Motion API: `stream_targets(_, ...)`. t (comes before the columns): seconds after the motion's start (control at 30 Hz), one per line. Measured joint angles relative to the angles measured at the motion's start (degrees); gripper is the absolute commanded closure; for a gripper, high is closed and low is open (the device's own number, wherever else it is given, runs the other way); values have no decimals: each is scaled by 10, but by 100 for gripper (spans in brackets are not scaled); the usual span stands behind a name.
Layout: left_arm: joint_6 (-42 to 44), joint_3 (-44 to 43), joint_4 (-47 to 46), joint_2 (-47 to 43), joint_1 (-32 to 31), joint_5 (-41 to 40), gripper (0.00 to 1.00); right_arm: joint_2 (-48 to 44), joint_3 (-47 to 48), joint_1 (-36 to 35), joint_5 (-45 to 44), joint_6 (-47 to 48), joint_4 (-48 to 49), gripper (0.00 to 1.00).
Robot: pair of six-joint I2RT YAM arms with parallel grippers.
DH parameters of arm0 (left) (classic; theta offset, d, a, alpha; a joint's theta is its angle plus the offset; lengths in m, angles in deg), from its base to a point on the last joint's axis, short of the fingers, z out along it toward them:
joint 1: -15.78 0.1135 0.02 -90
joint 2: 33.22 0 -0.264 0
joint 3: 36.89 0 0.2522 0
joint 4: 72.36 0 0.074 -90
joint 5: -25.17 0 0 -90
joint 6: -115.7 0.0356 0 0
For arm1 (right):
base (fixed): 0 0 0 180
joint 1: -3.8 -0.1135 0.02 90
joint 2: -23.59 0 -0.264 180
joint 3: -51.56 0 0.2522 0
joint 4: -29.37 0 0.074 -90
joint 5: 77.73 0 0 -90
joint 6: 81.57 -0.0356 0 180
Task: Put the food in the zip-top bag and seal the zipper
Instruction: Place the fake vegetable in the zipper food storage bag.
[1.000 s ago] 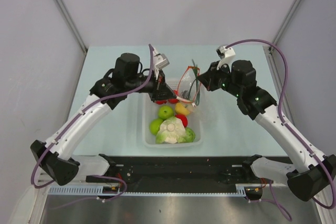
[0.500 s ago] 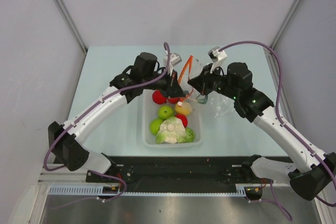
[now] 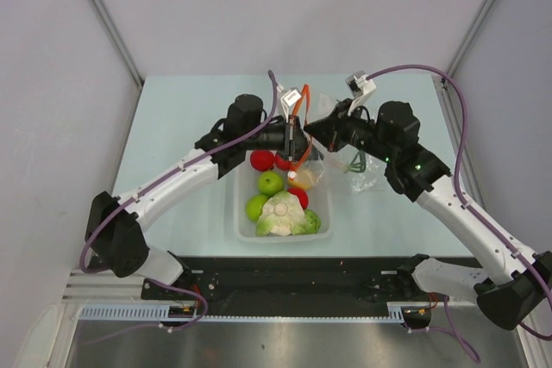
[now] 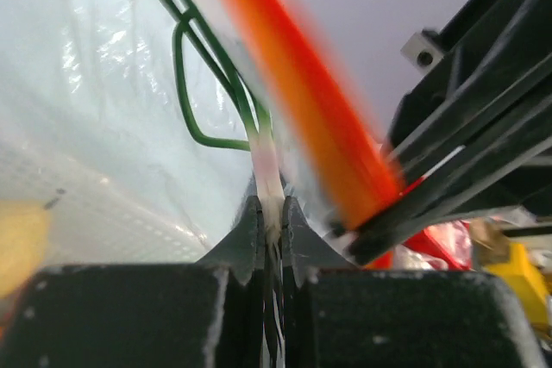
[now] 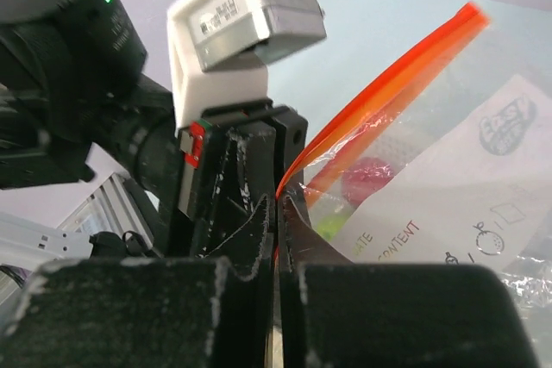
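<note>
The zip-top bag [image 5: 448,213] hangs from the tips of the right end effector [image 5: 278,200], which is closed tight on the bag's lip right at the zipper [image 5: 392,79]. The red strip runs up and away from those fingertips, and the clear body trails beneath that wrist. We judge the film thin, limp and slick. It should crumple and not hold its mouth wide, so the stiffer zipper strip is the sound place to hold.

Just across from it, the left end effector [image 4: 271,213] is clamped on the pale stalk of the green onions [image 4: 264,148]. Their green loops lie against the film beyond its fingertips; we cannot tell whether they are inside the bag. They look light and bendy, so they are best held low on the stalk.

Only the left wrist view shows that pinch on the stalk. The right wrist view shows the grip on the lip, with a red fruit [image 5: 366,180] seen through the plastic. The top view shows the basket [image 3: 237,213] on the desk [image 3: 172,118] below both end effectors, the cabbage [image 3: 280,213] and round fruits inside it.
</note>
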Motion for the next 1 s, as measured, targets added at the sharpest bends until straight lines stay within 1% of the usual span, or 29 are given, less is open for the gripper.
stream_targets(0.07, -36, 42, -61, -4, 3, 26, 100, -2, 0, 0, 0, 3, -1, 100)
stream_targets(0.1, -49, 57, -80, -6, 3, 33, 98, -3, 0, 0, 0, 4, -2, 100)
stream_targets(0.13, -59, 74, -99, -7, 3, 40, 94, -6, -1, 1, 1, 4, -2, 100)
stream_targets(0.17, -63, 80, -106, -8, 3, 41, 88, -9, -2, 1, 1, 4, -2, 100)
stream_targets(0.2, -67, 83, -107, -8, 1, 42, 73, -11, -3, 2, 1, 3, -2, 100)
stream_targets(0.27, -63, 81, -104, -7, -2, 40, 66, -18, -5, 3, 1, -2, -2, 100)
stream_targets(0.3, -62, 78, -98, -7, -3, 39, 58, -22, -5, 4, 0, -4, -1, 100)
stream_targets(0.37, -51, 69, -76, -5, -5, 29, 50, -28, -6, 7, -2, -7, -1, 100)
stream_targets(0.4, -47, 66, -64, -4, -6, 24, 42, -31, -6, 10, -2, -8, -1, 100)
stream_targets(0.47, -35, 61, -49, -4, -6, 20, 28, -40, -6, 24, -2, -12, -3, 100)
stream_targets(0.5, -30, 59, -43, -4, -6, 18, 16, -43, -6, 32, -1, -14, -6, 100)
stream_targets(0.57, -14, 52, -23, -7, -4, 9, 7, -48, -6, 50, 2, -18, -20, 100)
stream_targets(0.6, -5, 50, -18, -10, -4, 7, 1, -49, -6, 55, 4, -19, -27, 100)
stream_targets(0.67, 17, 50, -2, -29, 1, -4, 0, -50, -7, 63, 12, -20, -42, 100)
stream_targets(0.87, 93, 38, 39, -131, 22, -42, 0, -53, -8, 75, 18, -17, -68, 100)
stream_targets(1.0, 144, 5, 70, -156, 45, -45, 0, -57, -8, 73, 26, -13, -69, 100)
